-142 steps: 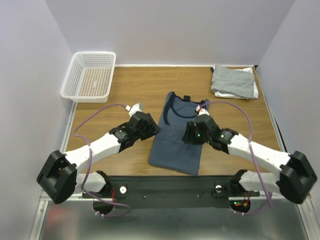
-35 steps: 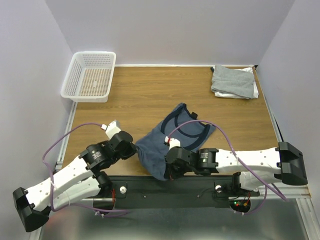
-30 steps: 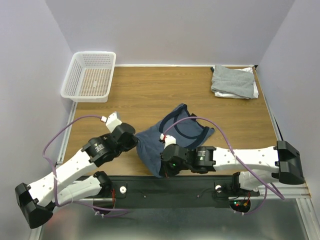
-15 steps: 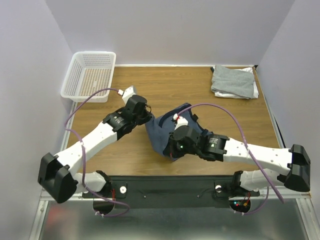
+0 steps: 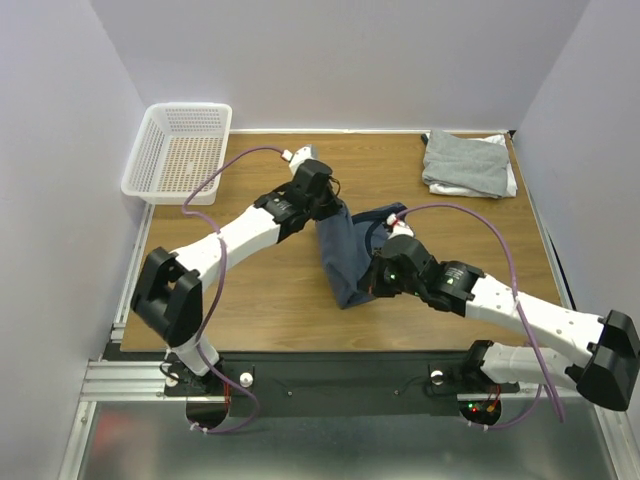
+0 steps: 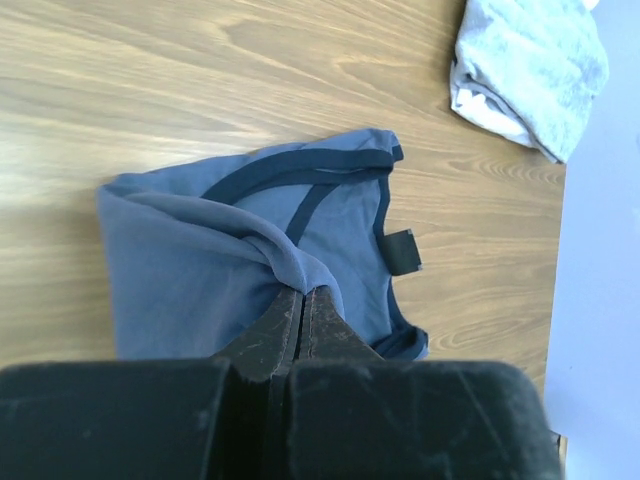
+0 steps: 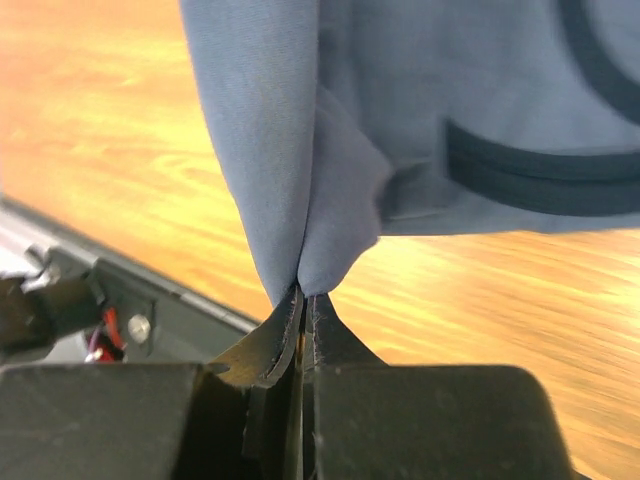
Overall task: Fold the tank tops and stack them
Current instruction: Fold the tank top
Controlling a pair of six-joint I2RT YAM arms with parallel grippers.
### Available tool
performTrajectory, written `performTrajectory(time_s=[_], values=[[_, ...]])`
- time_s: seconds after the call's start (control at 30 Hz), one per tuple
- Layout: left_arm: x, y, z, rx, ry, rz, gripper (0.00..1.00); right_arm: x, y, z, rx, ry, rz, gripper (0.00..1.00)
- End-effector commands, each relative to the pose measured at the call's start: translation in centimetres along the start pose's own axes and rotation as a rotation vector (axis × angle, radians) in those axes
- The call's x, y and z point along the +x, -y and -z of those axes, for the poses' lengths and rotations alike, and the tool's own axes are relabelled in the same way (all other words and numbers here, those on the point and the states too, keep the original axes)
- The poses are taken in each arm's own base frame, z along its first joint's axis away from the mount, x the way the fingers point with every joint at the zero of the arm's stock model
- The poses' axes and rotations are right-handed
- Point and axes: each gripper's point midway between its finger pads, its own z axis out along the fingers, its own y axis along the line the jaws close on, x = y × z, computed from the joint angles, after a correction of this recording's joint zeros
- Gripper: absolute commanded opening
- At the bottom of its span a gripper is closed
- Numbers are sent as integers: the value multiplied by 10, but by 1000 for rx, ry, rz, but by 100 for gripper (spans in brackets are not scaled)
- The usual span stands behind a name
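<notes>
The left pincer (image 6: 302, 300) is clamped on a pinch of the navy tank top (image 5: 348, 255), which drapes bunched over the middle of the tabletop (image 5: 250, 290). The right pincer (image 7: 303, 295) nips a fold at its lower edge. The cloth looks limp and light, so it is likely best held at the corners. A folded grey tank top (image 5: 465, 165) lies far right.
</notes>
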Motion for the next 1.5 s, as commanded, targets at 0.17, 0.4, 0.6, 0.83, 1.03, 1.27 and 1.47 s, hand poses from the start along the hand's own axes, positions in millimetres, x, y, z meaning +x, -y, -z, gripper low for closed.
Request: performTrajectory(time_s=[0.17,0.4,0.6,0.83,1.03,1.27,1.47], values=[[-13,43,-18,92,39,1,0,-7,12,5,-20,-4,-21,0],[-42,-14,10,6,114,59,0,3,-30,0,-152,-86,15,1],[-57,-81,43,-87,179,109,0,32,-88,-18,-228,-163,94,0],[-61,-161,80,-202,240,165,0,69,-152,-45,-302,-246,179,0],[-83,-219,115,-306,331,192,0,83,-197,-61,-372,-295,229,0],[-126,-210,134,-269,411,195,0,68,-229,-54,-445,-266,243,0],[-149,-152,118,-136,397,173,0,47,-217,-40,-438,-228,205,0]])
